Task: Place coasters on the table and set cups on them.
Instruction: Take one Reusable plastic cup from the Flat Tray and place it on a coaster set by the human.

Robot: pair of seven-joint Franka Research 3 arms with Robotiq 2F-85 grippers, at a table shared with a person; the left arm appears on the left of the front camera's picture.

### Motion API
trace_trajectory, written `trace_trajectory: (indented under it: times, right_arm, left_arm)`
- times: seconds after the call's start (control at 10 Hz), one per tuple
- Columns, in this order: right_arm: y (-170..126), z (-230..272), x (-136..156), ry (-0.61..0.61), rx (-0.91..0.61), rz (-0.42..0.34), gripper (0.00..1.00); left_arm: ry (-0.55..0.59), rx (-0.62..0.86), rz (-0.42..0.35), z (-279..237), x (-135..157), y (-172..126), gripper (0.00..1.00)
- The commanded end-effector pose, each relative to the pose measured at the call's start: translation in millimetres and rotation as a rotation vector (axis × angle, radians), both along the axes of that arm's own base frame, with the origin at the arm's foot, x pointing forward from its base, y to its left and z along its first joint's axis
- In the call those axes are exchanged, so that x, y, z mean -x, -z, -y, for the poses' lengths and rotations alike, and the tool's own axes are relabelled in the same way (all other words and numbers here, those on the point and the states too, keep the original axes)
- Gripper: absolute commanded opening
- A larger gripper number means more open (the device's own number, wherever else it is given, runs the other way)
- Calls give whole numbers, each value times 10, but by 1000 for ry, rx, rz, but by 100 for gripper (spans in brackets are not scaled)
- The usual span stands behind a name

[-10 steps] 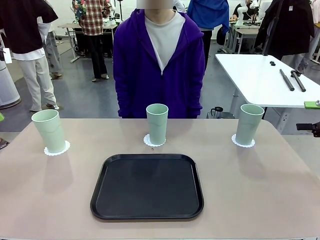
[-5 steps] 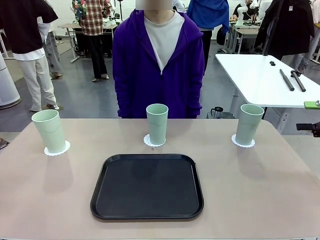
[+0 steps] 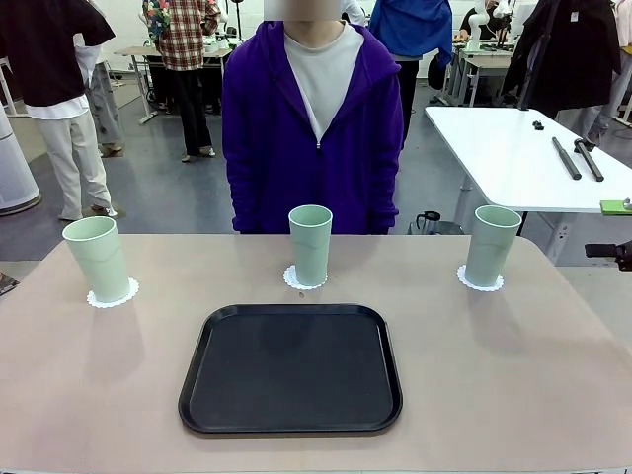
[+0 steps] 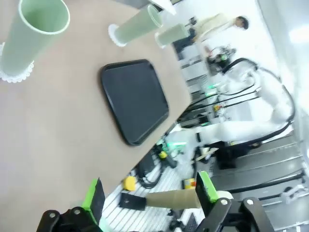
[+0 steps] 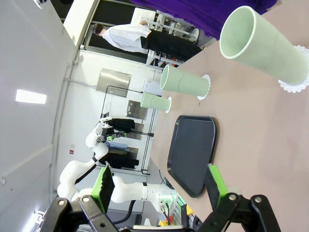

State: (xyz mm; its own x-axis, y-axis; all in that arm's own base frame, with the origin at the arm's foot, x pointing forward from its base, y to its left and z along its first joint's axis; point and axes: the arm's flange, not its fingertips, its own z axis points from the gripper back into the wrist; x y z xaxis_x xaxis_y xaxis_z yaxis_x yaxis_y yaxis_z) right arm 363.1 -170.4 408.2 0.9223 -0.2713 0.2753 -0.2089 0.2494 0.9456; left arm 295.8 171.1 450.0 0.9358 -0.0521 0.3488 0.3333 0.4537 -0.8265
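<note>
Both pincers, left (image 4: 149, 198) and right (image 5: 159, 186), gape empty; swinging near the tall mint-green plastic cups (image 3: 310, 243) beyond the black tray (image 3: 291, 367) risks toppling one.

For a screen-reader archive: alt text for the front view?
Three mint cups each stand on a white coaster along the far side of a tan table, with a black tray nearer and a person in purple behind.

Matt plastic cups (image 3: 310, 244), lacy paper coasters (image 3: 112, 294), smooth matt black tray (image 3: 291, 368).
</note>
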Motion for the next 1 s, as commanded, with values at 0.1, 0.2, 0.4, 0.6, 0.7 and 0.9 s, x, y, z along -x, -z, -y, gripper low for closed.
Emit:
trace_trajectory:
  times: [0.1, 0.2, 0.4, 0.6, 0.7, 0.9]
  right_arm:
    - [-1, -12, -8, 9, -2, 5, 100]
    - [-1, -12, -8, 9, -2, 5, 100]
    - [-1, -12, -8, 9, -2, 5, 100]
    - [-1, -12, -8, 9, -2, 5, 100]
    - [-1, -12, -8, 9, -2, 5, 100]
    - [-1, -12, -8, 9, -2, 5, 100]
  left_arm:
    - [-3, 141, -104, -507, -177, 213, 100]
    - [-28, 180, -112, -682, -165, 280, 100]
    - [-74, 215, -133, -1050, -285, 410, 100]
    - [-151, 255, -122, -1329, -251, 490, 100]
    - [-172, 267, -111, -1397, -247, 500, 100]
    - [-192, 251, -100, -1464, -206, 483, 100]
